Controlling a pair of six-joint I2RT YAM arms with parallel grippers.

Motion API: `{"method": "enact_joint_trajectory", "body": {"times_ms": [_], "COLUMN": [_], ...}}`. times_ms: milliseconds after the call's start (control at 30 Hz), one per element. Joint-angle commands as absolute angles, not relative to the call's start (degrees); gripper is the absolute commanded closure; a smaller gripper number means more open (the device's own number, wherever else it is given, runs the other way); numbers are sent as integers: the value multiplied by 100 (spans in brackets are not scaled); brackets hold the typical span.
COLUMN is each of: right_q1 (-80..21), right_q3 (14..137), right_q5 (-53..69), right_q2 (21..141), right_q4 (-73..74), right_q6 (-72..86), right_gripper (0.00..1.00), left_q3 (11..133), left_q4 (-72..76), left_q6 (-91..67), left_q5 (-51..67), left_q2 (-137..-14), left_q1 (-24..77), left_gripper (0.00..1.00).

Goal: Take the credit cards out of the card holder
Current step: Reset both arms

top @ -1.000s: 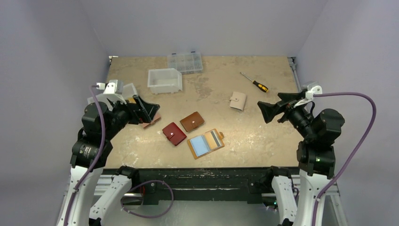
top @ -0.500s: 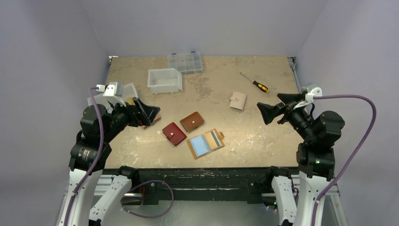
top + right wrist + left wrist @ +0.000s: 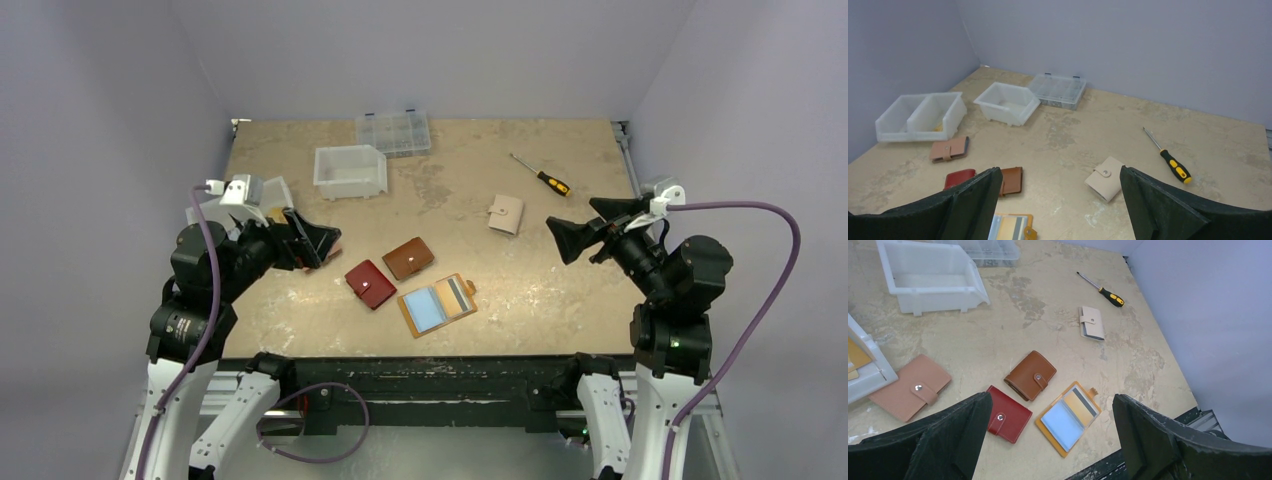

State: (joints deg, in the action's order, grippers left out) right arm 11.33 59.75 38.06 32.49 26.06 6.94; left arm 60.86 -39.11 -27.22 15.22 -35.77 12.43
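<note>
Left pincer (image 3: 1051, 407) splayed; leather card holder (image 3: 1068, 418) lies open.

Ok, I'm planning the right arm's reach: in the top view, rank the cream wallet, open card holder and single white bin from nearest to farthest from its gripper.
1. The cream wallet, just left of the right gripper.
2. The card holder, lying open near the front edge, centre.
3. The single white bin, toward the back left.
</note>
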Motion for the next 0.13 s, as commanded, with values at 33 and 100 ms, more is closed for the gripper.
{"method": "enact_joint_trajectory", "body": {"times_ms": [33,100], "right_q1": [1169,1168], "right_q3": [5953,5954], "right_q5": [3770,3831], "right_q2": [3212,3202], "right_q4": [2428,2433], "right_q6": [771,742], "right_gripper": [1,1], "left_q3": [6100,6100], "left_q4": [-3908,-3915], "left_q6": [-2632,-2636], "left_q5": [1664,1689], "left_q2": [-3558,-3558], "left_q1": [1222,1222], "left_gripper": [1,1]}}
